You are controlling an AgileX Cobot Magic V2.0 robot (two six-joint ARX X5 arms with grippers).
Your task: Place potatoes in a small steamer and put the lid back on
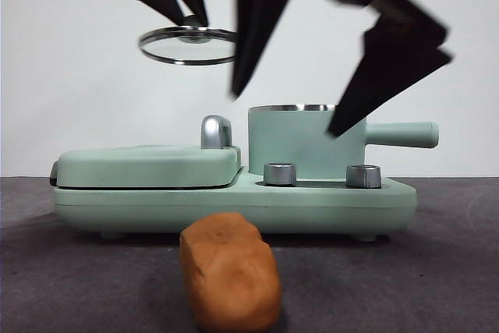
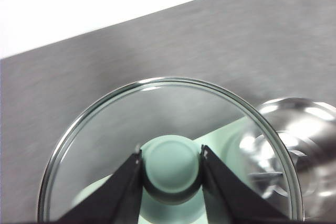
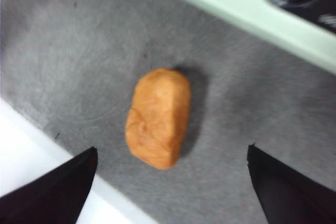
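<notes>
A: Where are the grippers, and what do they have?

B: The left gripper (image 2: 171, 165) has its two black jaws clamped on the mint-green knob of the round glass lid with the shiny steel rim (image 2: 157, 119). In the front view that lid (image 1: 189, 44) hangs level in the air at about 10 o'clock from the mint-green cylindrical steamer pot with the steel rim (image 1: 300, 142), clear of it. The right gripper (image 3: 170, 182) has its jaws spread wide and holds nothing; the orange-brown oblong lumpy potato (image 3: 158, 117) lies between and beyond them on the grey table mat (image 3: 79, 51).

A: And around them?

B: In the front view the right gripper (image 1: 343, 76) is large, dark and blurred, partly hiding the pot's rim. The potato (image 1: 230, 271) lies on the mat in front of the mint-green cooker base (image 1: 234, 200), at 6 o'clock from it. The flat green grill cover (image 1: 148, 165) sits at 9 o'clock from the pot, the straight green handle (image 1: 401, 134) at 3 o'clock.
</notes>
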